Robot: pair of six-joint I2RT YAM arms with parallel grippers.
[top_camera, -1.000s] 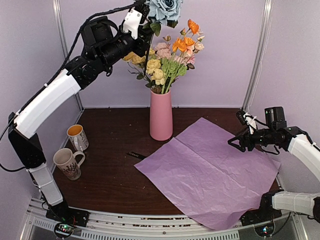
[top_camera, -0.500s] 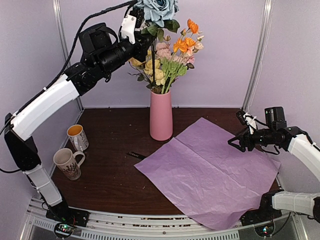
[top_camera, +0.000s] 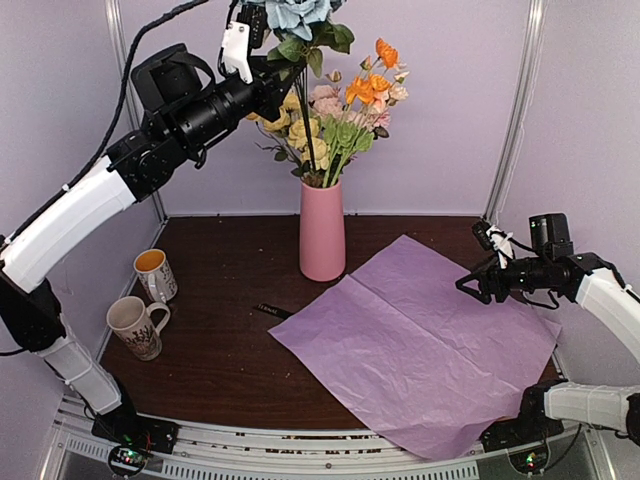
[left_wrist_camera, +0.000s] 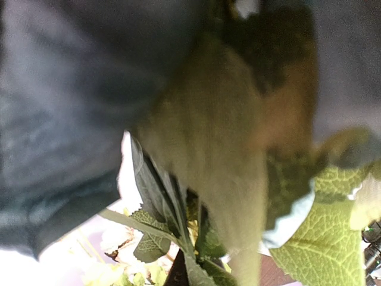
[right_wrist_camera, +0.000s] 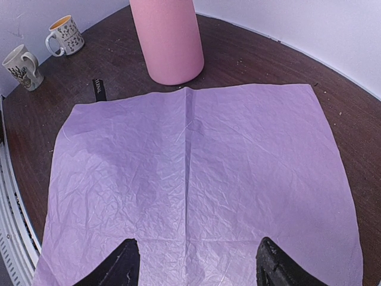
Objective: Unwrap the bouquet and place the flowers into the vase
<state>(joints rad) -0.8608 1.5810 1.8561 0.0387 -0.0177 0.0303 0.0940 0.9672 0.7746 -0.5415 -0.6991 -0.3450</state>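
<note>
- my left hand is clamped together on the blue rose, just under the bloom, high above the pink vase.
- the rose's dark stem runs down among the other flowers standing in the vase, at the back of the table.
- my right hand hangs with its fingers apart, holding nothing, over the right edge of the flat lilac tissue paper.
- the black ribbon lies by the paper's left corner.
- two mugs stand at the table's left edge.

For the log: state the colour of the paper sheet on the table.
The paper sheet is plain pink-lilac, creased; clearest in the right wrist view.
</note>
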